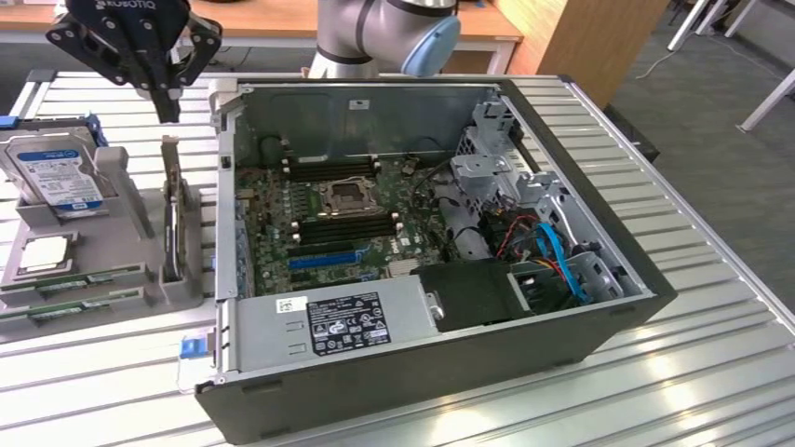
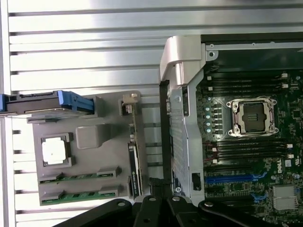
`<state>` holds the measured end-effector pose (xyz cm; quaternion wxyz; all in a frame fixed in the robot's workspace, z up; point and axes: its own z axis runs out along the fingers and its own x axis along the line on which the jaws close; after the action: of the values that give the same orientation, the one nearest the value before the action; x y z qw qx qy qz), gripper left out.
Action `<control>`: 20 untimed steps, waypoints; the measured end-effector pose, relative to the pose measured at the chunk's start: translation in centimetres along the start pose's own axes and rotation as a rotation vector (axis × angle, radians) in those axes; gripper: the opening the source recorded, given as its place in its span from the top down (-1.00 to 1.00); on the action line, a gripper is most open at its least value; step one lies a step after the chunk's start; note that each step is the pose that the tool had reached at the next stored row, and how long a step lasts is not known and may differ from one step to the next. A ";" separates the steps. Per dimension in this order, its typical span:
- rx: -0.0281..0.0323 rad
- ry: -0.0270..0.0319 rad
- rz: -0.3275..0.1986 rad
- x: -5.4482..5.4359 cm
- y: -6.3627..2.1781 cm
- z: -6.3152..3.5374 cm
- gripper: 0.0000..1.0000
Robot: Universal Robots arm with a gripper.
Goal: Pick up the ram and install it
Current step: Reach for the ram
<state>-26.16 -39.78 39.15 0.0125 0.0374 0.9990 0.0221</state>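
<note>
Nearest the exterior camera, one open computer case (image 1: pixel 410 391) is seen lying on a slatted metal table (image 1: pixel 695 372), with one grey power supply (image 1: pixel 335 321) at its near edge. Inside, one motherboard (image 1: pixel 279 200) is shown with one processor socket (image 1: pixel 342 196) at its middle. Two banks of long black slots (image 1: pixel 330 168) are set one on each side of the socket; the count in each bank cannot be told. One long blue slot (image 1: pixel 330 259) is placed just on the camera's side of the nearer bank.

To the exterior view's left of the case, one grey tray (image 1: pixel 149 289) is set on the table. Two green sticks are laid flat in it, side by side: a first ram stick (image 1: pixel 93 277) (image 2: pixel 78 177) and a second ram stick (image 1: pixel 69 309) (image 2: pixel 78 195). Beside them one processor chip (image 1: pixel 44 251) is seated, one hard drive (image 1: pixel 56 177) is stood behind it, and one card (image 1: pixel 171 214) is held upright on edge at the tray's side nearest the case.

One gripper (image 1: pixel 166 114) (image 2: pixel 159 185) is hung above the far end of that card, well apart from both ram sticks. Its two fingers are pressed together and nothing is pinched between them.
</note>
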 end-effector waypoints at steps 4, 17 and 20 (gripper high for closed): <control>0.0000 0.0000 0.000 0.7 -0.05 -0.01 0.80; -0.0001 -0.0001 0.000 2.8 -0.21 -0.03 0.80; 0.0000 0.0000 0.000 3.2 -0.23 -0.03 0.80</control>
<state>-29.32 -39.77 39.10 0.0125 0.0374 0.9990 0.0221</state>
